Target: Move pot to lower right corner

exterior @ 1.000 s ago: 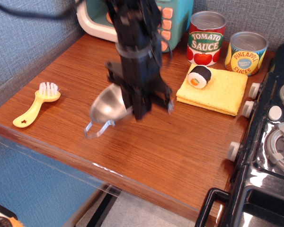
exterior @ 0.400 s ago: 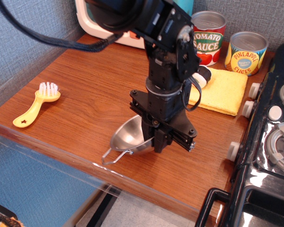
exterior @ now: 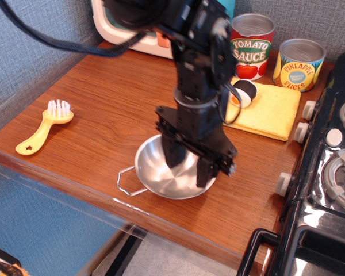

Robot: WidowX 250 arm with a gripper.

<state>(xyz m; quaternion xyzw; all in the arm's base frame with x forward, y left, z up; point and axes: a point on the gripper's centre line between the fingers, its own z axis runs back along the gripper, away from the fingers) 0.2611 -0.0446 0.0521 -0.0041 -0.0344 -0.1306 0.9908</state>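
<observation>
The pot (exterior: 160, 175), a shallow shiny silver bowl with a wire loop handle (exterior: 126, 181) sticking out to the left, sits flat on the wood table (exterior: 103, 103) near the front edge, right of centre. My gripper (exterior: 190, 164) points down over its right half. The jaws stand apart: one finger (exterior: 173, 154) is inside the bowl, the other (exterior: 206, 172) is at its right rim. The bare wood of the lower right corner (exterior: 250, 213) lies just to the right of the pot.
A yellow brush (exterior: 43, 129) lies at the left. A tomato sauce tin (exterior: 250, 46), a pineapple tin (exterior: 299, 64), a yellow cloth (exterior: 267, 109) with a sushi piece (exterior: 242, 92) and a toy oven (exterior: 132, 29) stand at the back. A black toy stove (exterior: 328, 172) borders the right.
The gripper carried the tilted pot from the table's middle toward the front right and lowered it. The pot now lies flat and the jaws have spread.
</observation>
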